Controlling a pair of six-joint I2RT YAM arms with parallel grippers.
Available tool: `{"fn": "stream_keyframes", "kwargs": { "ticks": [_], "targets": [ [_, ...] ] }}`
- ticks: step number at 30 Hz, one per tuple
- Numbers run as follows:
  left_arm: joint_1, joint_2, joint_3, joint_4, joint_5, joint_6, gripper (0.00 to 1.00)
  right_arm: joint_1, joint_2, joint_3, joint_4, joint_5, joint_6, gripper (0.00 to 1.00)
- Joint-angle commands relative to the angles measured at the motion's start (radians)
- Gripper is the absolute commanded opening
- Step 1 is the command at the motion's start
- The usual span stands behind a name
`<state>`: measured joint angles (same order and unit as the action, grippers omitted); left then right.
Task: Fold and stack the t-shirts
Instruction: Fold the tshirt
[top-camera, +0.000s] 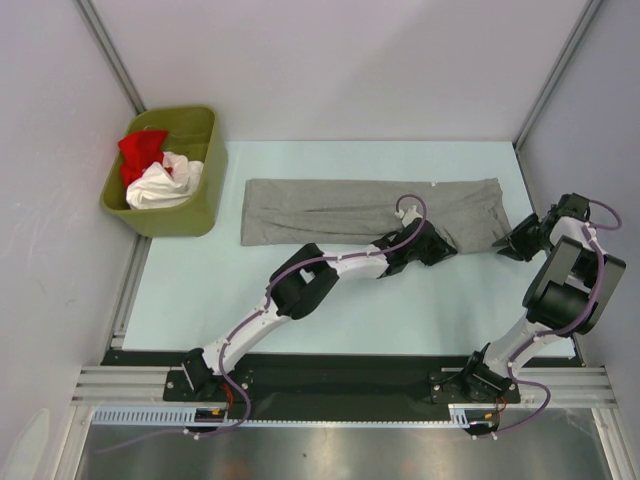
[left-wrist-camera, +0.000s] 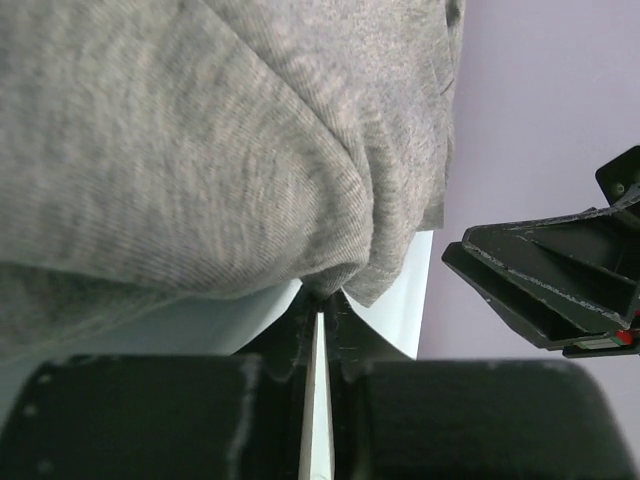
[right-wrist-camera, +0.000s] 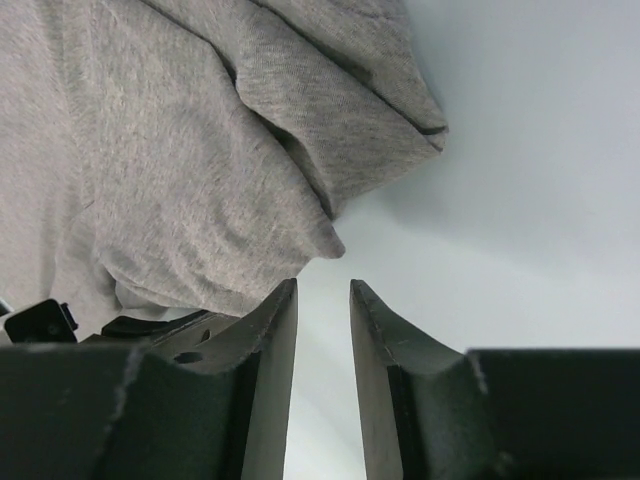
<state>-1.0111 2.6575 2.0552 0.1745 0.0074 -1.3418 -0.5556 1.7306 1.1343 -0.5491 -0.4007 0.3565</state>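
Observation:
The heather-grey t-shirt (top-camera: 330, 205) lies folded into a long strip across the back of the table. My left gripper (top-camera: 440, 248) is shut on a fold of its front edge near its right end; the left wrist view shows the cloth (left-wrist-camera: 200, 150) pinched at the tips (left-wrist-camera: 322, 300). My right gripper (top-camera: 512, 243) is open and empty just right of the shirt's right end; in the right wrist view the shirt (right-wrist-camera: 180, 150) hangs just beyond and left of its gripper tips (right-wrist-camera: 323, 285). A red t-shirt (top-camera: 143, 150) and a white t-shirt (top-camera: 165, 185) lie crumpled in the bin.
The olive-green bin (top-camera: 205, 215) stands at the back left of the pale table (top-camera: 200, 290). Grey walls close in on the left, back and right. The right gripper also shows in the left wrist view (left-wrist-camera: 540, 290), close to the left one.

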Motion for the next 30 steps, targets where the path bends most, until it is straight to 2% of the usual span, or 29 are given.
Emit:
{"fn": "stream_keyframes", "kwargs": {
  "ticks": [1,8,14,21,30],
  "targets": [
    [0.005,-0.051,0.017,0.003,0.009,0.033,0.03,0.003,0.012,-0.004,0.026,-0.007,-0.024,0.33],
    [0.011,-0.080,0.010,-0.018,0.016,0.058,0.00,0.010,0.049,0.004,0.046,-0.007,-0.034,0.36],
    [0.012,-0.102,0.008,-0.033,0.020,0.076,0.00,0.020,0.052,0.007,0.058,-0.012,-0.039,0.31],
    [0.016,-0.111,0.003,-0.047,0.026,0.084,0.00,0.031,0.081,0.030,0.067,-0.006,-0.039,0.32],
    [0.019,-0.123,-0.003,-0.056,0.029,0.096,0.00,0.033,0.086,0.062,0.051,0.017,-0.048,0.22]
  ]
}}
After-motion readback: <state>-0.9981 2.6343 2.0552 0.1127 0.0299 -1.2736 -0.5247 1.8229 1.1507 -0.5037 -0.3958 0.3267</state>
